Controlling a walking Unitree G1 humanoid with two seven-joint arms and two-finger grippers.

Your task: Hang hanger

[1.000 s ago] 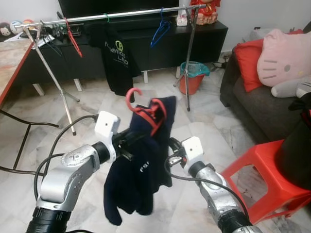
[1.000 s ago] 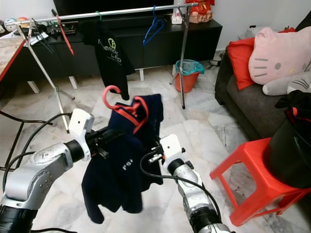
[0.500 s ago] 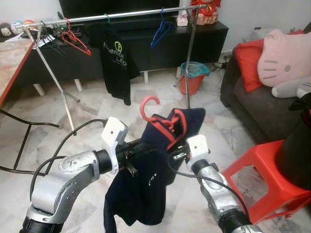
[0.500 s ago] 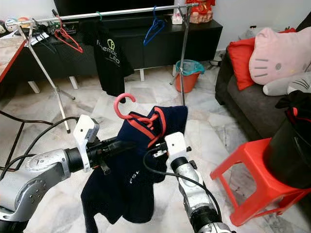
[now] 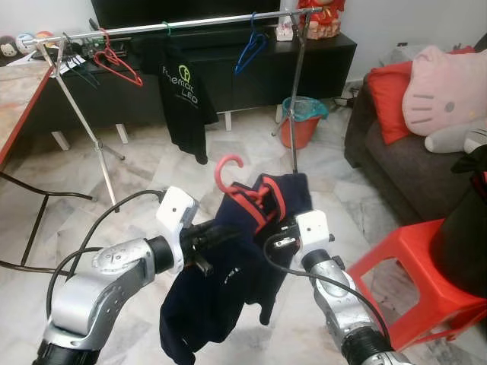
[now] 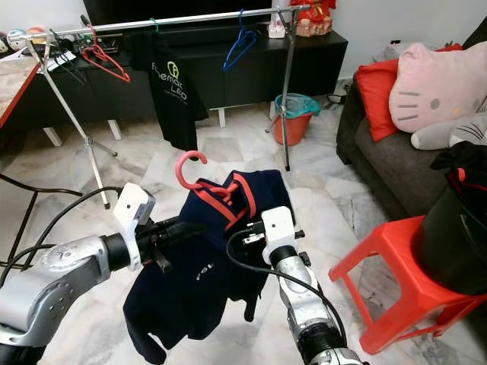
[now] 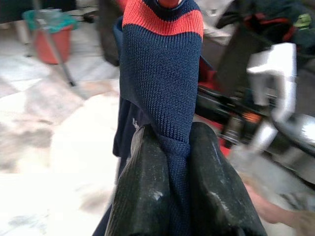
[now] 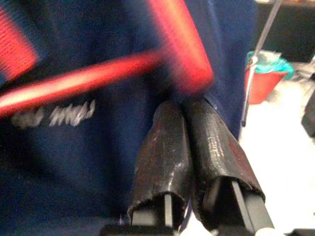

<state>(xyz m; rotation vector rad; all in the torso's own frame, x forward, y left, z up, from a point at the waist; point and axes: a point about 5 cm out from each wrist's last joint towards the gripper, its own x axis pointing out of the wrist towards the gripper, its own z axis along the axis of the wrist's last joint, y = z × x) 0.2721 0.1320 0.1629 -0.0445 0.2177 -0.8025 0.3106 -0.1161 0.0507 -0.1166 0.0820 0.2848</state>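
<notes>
Left tool clamped on navy sweater; red hanger held mid-air between both arms, well short of rail. Right tool pinched shut against sweater cloth. Advice: keep hook upright, approach rail's free span.

Left arm: silver, raised and bent at the elbow, forearm reaching inward toward centre. Left pincer: two black fingers pressed together on a fold of navy sweater. Right arm: silver, raised, forearm angled up and inward. Right pincer: fingers pressed tight together against the sweater beside a red hanger; whether they grip it cannot be told.
</notes>
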